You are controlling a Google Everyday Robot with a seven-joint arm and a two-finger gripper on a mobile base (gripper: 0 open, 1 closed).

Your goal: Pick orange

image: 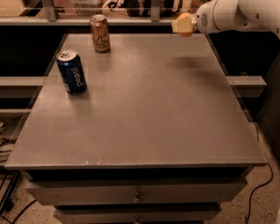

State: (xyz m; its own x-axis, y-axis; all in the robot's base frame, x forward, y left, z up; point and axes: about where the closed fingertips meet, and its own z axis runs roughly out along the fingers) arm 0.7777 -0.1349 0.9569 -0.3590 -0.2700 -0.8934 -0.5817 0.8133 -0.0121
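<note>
My gripper (181, 24) is right of centre at the back of the view, raised above the back right corner of the grey table (144, 115). Its pale fingers are closed around the orange (187, 25), a small round orange-coloured fruit that shows only partly between them. The orange is off the table surface. The white arm (238, 10) reaches in from the upper right.
A blue drink can (72, 72) stands upright at the table's left side. A gold-brown can (100, 33) stands upright near the back left. A shelf with clutter runs behind the table. Drawers are under the front edge, and cables lie on the floor.
</note>
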